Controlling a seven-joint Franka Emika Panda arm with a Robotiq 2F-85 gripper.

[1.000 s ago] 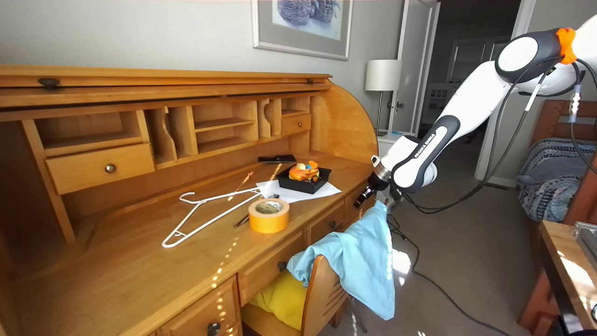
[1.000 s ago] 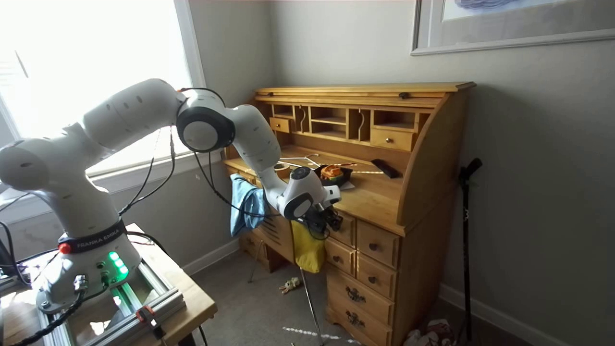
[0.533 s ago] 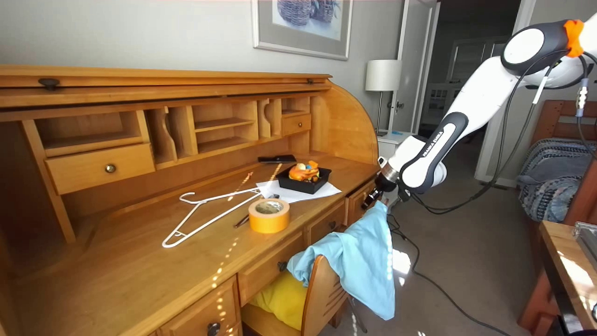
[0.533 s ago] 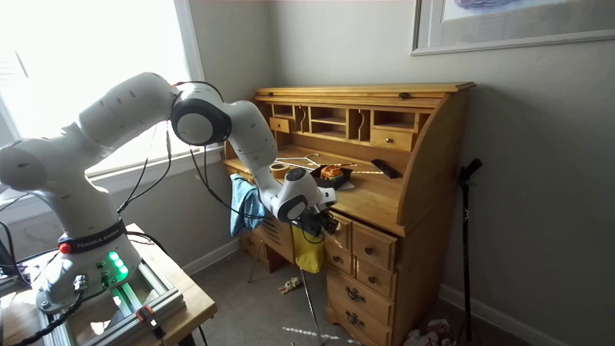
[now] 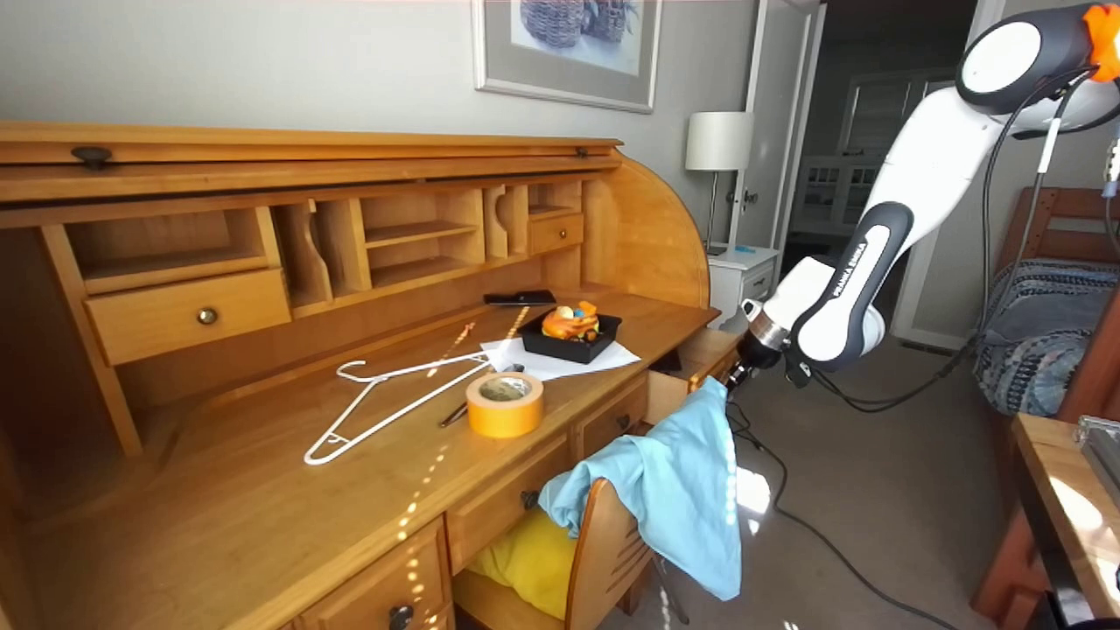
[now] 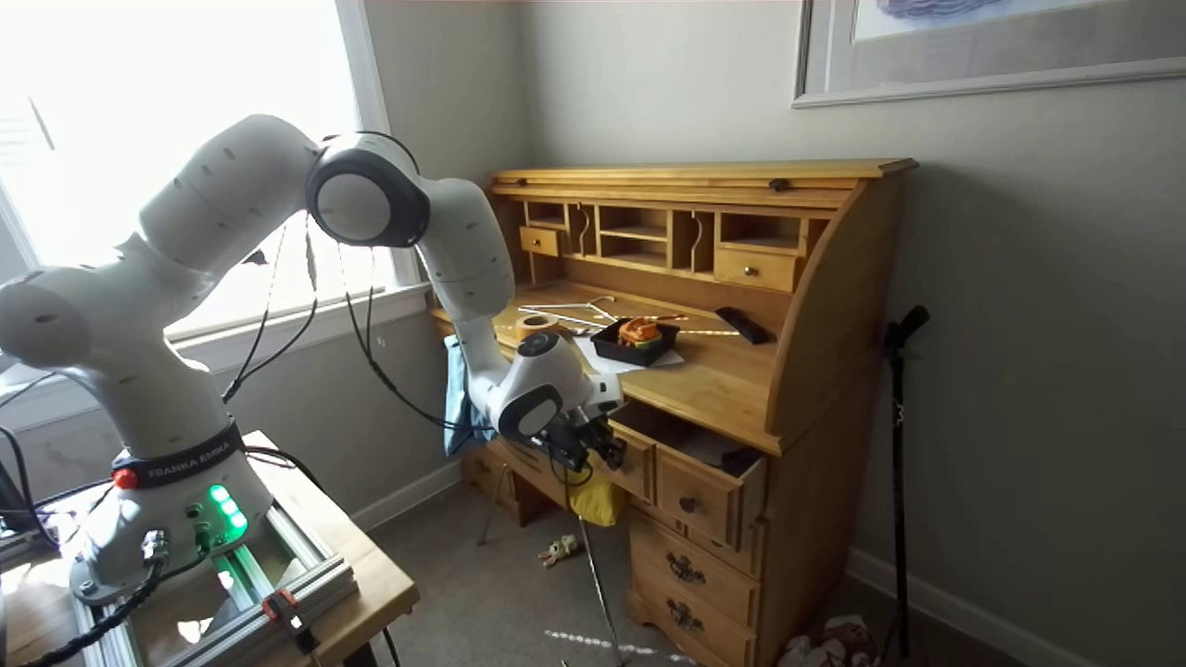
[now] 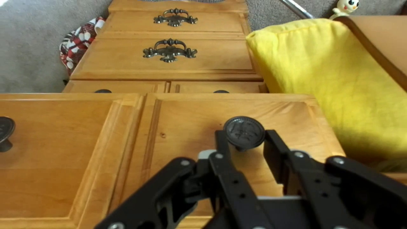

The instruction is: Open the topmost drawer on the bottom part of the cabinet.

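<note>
Directly ahead of my pincer [image 7: 244,136], which clasps its dark round knob [image 7: 244,131], the topmost lower drawer [image 6: 695,482] of the roll-top desk [image 6: 723,384] stands open; the pull seems nearly done, so letting go should come next.

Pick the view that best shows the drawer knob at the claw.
The wrist view. The dark round knob shows its patterned face to the camera, flanked by the claw. Both exterior views show the claw at the open drawer, but I cannot make that knob out.
</note>
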